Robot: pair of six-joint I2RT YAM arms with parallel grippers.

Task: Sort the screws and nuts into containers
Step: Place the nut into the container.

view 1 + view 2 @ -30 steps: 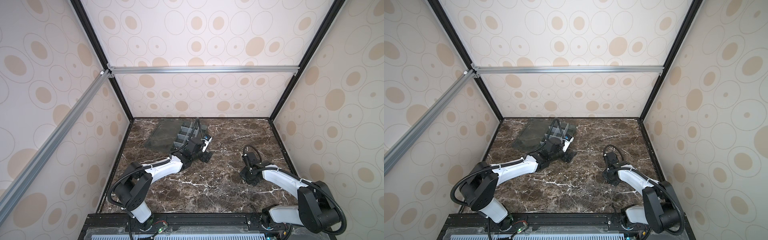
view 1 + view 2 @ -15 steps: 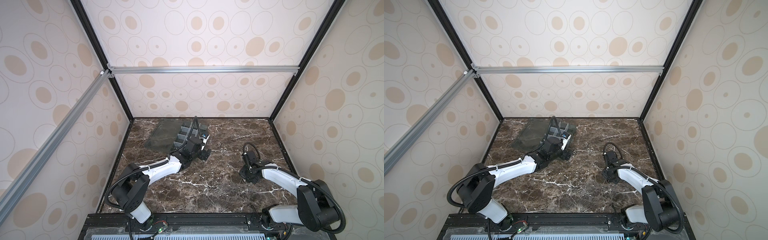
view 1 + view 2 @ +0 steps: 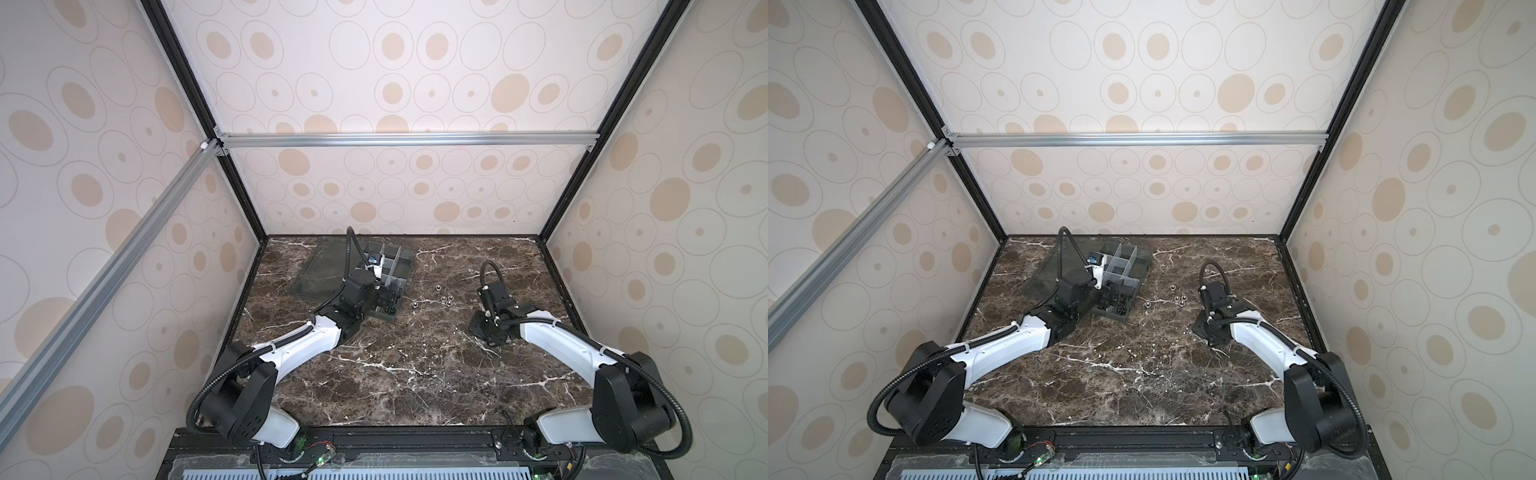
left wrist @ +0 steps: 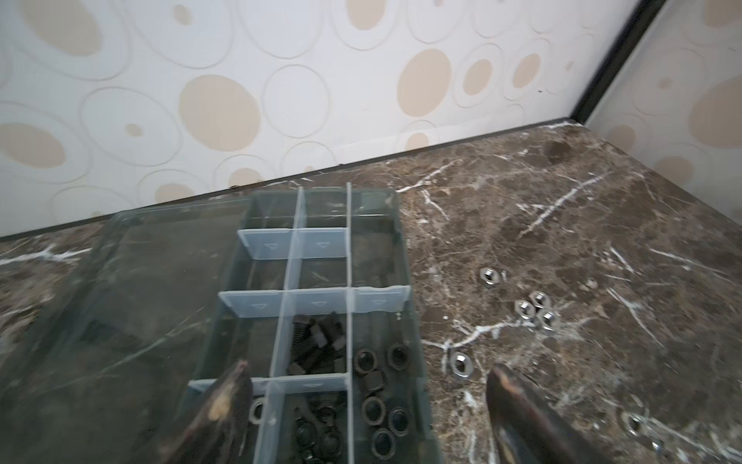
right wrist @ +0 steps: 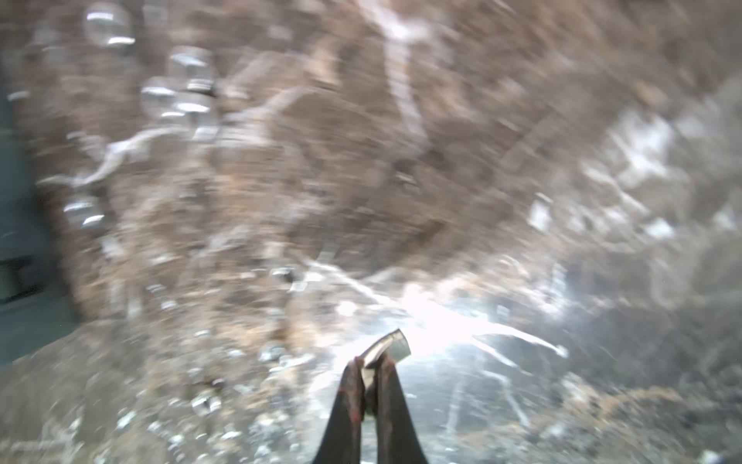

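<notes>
Right pincer (image 5: 371,363) now clamped on nut (image 5: 391,345); left pincer (image 4: 367,373) apart, shifted farther over containers (image 4: 321,295).

I work over a dark, white-veined marble tabletop (image 3: 415,374). A flat clear lid (image 3: 320,270) lies toward its upper left. Beige-spotted walls (image 3: 415,83) fill the upper frame.
</notes>
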